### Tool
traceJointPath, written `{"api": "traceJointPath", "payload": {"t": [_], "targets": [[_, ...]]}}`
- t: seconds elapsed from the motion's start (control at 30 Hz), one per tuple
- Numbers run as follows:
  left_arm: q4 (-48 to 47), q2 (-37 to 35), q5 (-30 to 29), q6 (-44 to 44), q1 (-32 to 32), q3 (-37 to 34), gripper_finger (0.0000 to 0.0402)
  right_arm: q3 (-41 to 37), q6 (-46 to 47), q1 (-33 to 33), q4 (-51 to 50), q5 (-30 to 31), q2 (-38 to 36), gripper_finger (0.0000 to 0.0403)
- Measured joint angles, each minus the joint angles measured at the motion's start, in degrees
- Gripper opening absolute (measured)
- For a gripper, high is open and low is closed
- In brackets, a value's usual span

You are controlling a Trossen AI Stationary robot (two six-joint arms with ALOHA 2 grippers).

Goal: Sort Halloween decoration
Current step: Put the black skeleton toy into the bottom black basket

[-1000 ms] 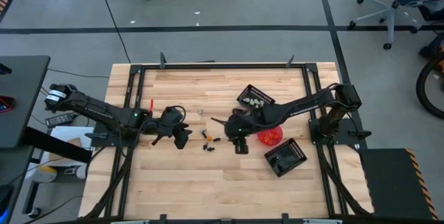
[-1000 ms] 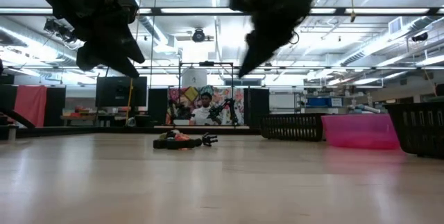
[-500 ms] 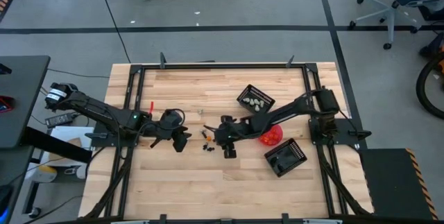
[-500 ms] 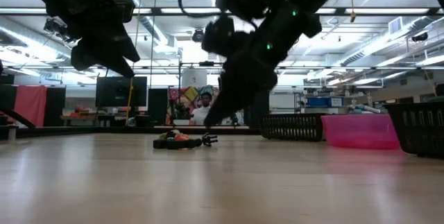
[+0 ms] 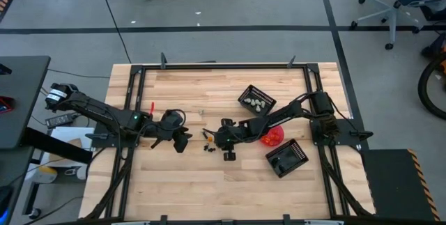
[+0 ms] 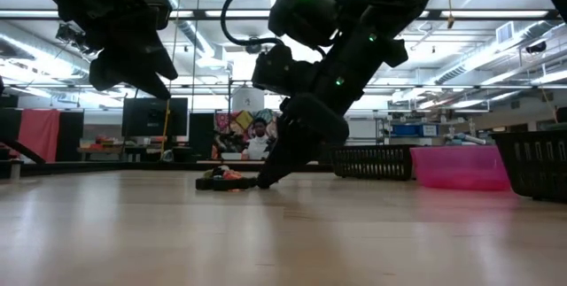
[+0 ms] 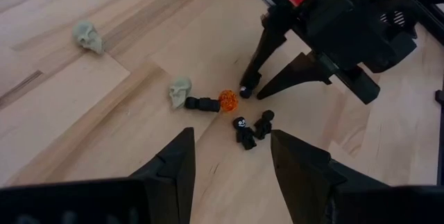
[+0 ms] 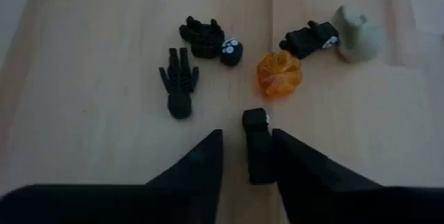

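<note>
Several tiny Halloween trinkets (image 5: 209, 141) lie loose on the wooden table's middle: an orange one (image 8: 279, 73), a pale skull (image 8: 357, 37) and black ones (image 8: 179, 85). Another pale skull (image 7: 88, 37) lies apart. My right gripper (image 8: 251, 165) is down at the table, its fingers slightly apart on either side of a small black trinket (image 8: 257, 148); the left wrist view shows its tips (image 7: 250, 91) by the pile. My left gripper (image 5: 182, 140) hangs open above the table, left of the pile, with nothing between its fingers. My right gripper comes slanting down from the table's right side, with the black trinket's length (image 8: 258, 156) lying along the gap between its fingertips. One finger (image 8: 295, 165) stands right beside the trinket and a gap shows on the other side; whether it touches, I cannot tell. The trinket lies flat on the table.
A pink bowl (image 5: 272, 136) sits under the right arm. One black slatted basket (image 5: 256, 99) with pale trinkets stands behind it, another (image 5: 287, 159) nearer the front. A person (image 6: 259, 140) sits in the room beyond the table.
My right gripper has come down from well above the table and moved toward the table's left edge, to the trinket pile, ending with its fingertips at the tabletop. The trinkets have stayed where they were.
</note>
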Motion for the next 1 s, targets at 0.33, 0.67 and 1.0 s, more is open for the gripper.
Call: {"api": "traceJointPath", "payload": {"t": [0.33,0.67,1.0], "targets": [[0.0,0.0,0.0,0.4,0.0,0.0,0.0162,0.0,2.1,-0.1,-0.2,-3.0,0.2,0.0029],[0.0,0.0,0.0,0.2,0.0,0.0,0.0162,-0.2,1.7,0.0,-3.9,-4.9,-2.1,0.0041],[0.3,0.0,-1.2,0.2,0.1,0.0,0.0162,-0.2,0.2,-1.5,-19.1,-9.8,-11.2,0.0041]]}}
